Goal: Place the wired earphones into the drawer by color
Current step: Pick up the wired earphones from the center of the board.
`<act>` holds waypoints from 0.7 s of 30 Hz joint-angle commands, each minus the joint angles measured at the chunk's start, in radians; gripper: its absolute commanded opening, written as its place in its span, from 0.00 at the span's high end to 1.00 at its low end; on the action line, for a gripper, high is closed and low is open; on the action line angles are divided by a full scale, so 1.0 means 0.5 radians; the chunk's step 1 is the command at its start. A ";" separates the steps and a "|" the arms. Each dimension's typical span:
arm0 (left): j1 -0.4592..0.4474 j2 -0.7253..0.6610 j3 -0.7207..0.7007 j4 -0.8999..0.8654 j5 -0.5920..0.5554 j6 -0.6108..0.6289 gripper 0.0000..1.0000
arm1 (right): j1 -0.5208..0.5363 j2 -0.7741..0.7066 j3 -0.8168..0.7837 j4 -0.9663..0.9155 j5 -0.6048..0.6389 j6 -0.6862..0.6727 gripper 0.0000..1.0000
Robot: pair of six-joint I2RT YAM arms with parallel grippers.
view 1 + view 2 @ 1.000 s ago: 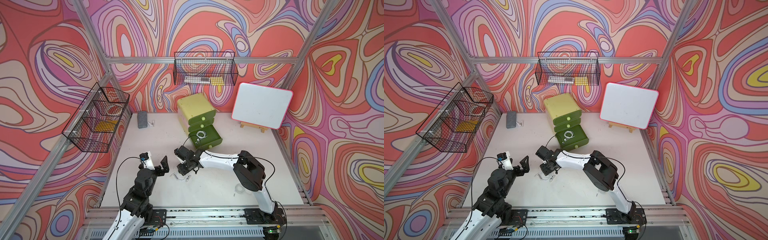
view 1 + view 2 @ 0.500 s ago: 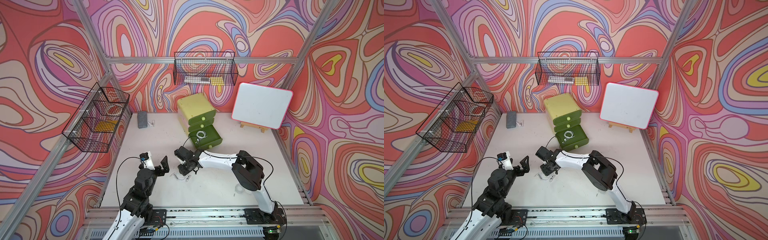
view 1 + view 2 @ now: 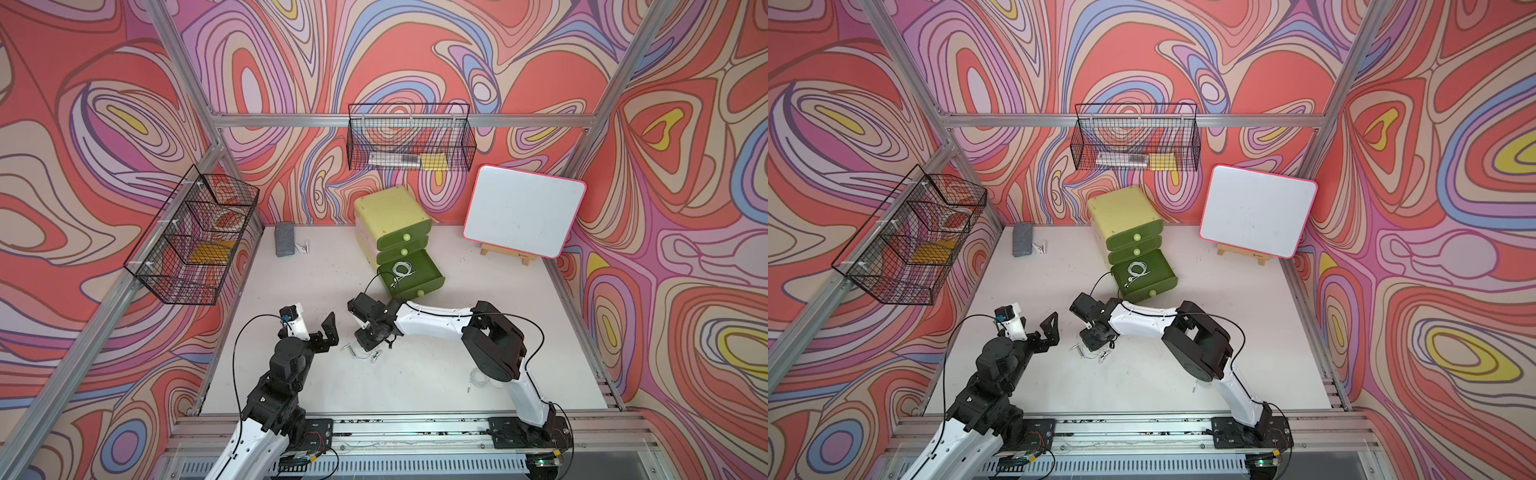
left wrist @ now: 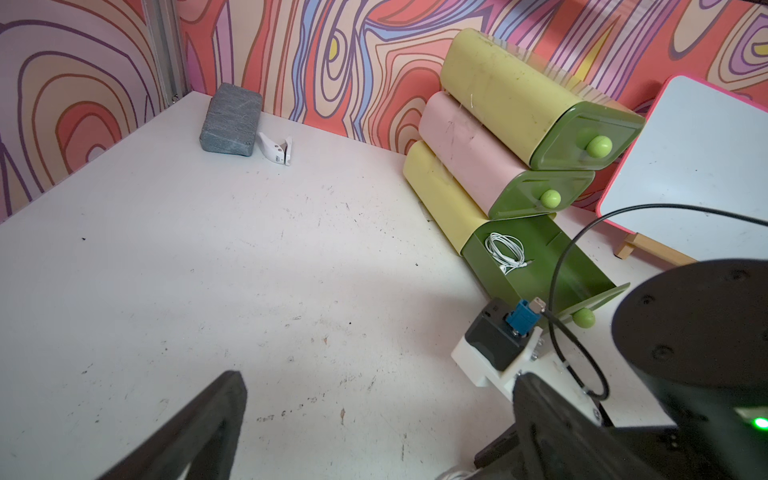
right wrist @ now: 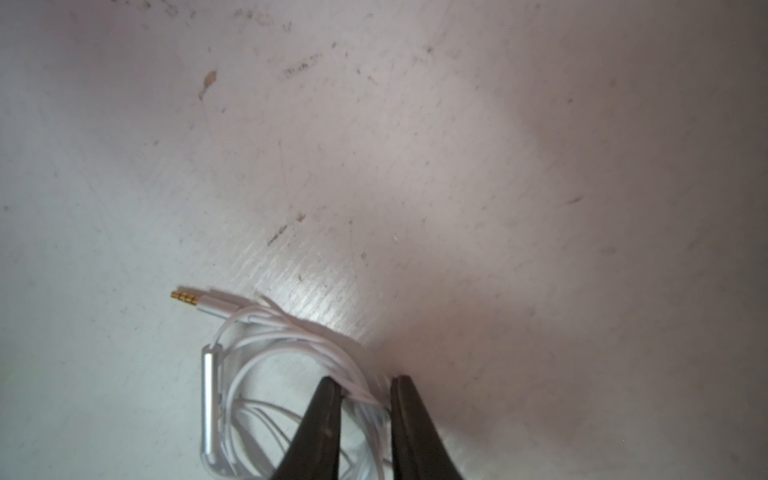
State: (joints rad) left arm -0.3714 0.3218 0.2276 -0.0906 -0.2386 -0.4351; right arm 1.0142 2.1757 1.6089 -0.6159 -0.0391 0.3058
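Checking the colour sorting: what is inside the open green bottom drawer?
One coiled white wired earphone set lies in the open green bottom drawer; nothing else shows. Its rear, under the closed drawers, is hidden.

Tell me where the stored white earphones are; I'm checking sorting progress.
In both top views, the white earphones lie inside the open bottom drawer of the drawer stack, centre-back.

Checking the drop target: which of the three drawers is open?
The bottom drawer: it is pulled out, with white earphones lying inside. The middle drawer and top drawer stacked above it are shut.
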 commanded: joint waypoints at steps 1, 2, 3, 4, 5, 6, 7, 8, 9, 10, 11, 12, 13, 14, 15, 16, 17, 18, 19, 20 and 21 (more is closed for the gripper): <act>0.017 0.001 -0.023 -0.012 0.008 -0.001 0.01 | 0.018 0.052 0.027 -0.086 0.052 -0.001 0.83; 0.016 0.001 -0.023 -0.012 0.006 0.000 0.01 | 0.018 0.046 0.024 -0.093 0.059 -0.001 0.85; 0.018 0.004 -0.023 -0.012 0.005 0.000 0.01 | 0.018 0.038 0.018 -0.096 0.069 -0.001 0.87; 0.016 0.003 -0.023 -0.012 0.008 0.000 0.01 | 0.020 0.029 0.009 -0.092 0.074 -0.001 0.89; 0.017 0.004 -0.023 -0.013 0.008 -0.001 0.01 | 0.018 0.020 0.001 -0.088 0.083 -0.001 0.92; 0.017 0.004 -0.023 -0.010 0.008 0.000 0.01 | 0.018 0.009 -0.005 -0.082 0.092 -0.001 0.94; 0.017 0.002 -0.023 -0.009 0.008 0.000 0.01 | 0.018 0.003 -0.006 -0.083 0.099 -0.001 0.95; 0.016 0.003 -0.027 -0.009 0.011 0.000 0.01 | 0.018 -0.005 -0.006 -0.082 0.101 0.002 0.98; 0.016 0.007 -0.024 -0.007 0.011 0.000 0.01 | 0.018 -0.012 -0.006 -0.079 0.103 0.003 1.00; 0.016 0.006 -0.023 -0.006 0.009 -0.001 0.01 | 0.018 -0.018 -0.006 -0.075 0.103 0.006 1.00; 0.016 0.007 -0.023 -0.006 0.009 -0.001 0.01 | 0.019 -0.033 -0.011 -0.067 0.104 0.011 1.00; 0.016 0.009 -0.025 -0.006 0.011 -0.001 0.01 | 0.019 -0.048 -0.020 -0.053 0.114 0.017 1.00; 0.016 0.010 -0.026 -0.006 0.011 0.001 0.01 | 0.019 -0.065 -0.030 -0.040 0.120 0.023 1.00; 0.017 0.010 -0.026 -0.005 0.008 0.003 0.01 | 0.018 -0.087 -0.039 -0.026 0.123 0.023 1.00; 0.016 0.008 -0.024 -0.006 0.009 0.002 0.01 | 0.018 -0.107 -0.045 -0.017 0.129 0.024 1.00; 0.017 0.010 -0.025 -0.006 0.011 0.003 0.01 | 0.020 -0.124 -0.048 -0.015 0.136 0.025 1.00; 0.016 0.007 -0.026 -0.003 0.014 0.002 0.01 | 0.019 -0.148 -0.053 -0.011 0.148 0.028 1.00; 0.016 0.007 -0.029 0.000 0.017 0.005 0.01 | 0.020 -0.172 -0.060 -0.008 0.167 0.032 1.00; 0.017 0.007 -0.029 0.000 0.017 0.010 0.01 | 0.020 -0.195 -0.071 -0.002 0.183 0.036 1.00; 0.016 0.008 -0.029 -0.001 0.022 0.012 0.01 | 0.019 -0.227 -0.090 0.009 0.201 0.041 1.00; 0.018 0.010 -0.030 0.003 0.028 0.014 0.01 | 0.020 -0.262 -0.109 0.021 0.228 0.050 1.00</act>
State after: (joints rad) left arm -0.3714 0.3233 0.2268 -0.0906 -0.2375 -0.4347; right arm 1.0206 2.1216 1.5753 -0.6212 0.0242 0.3134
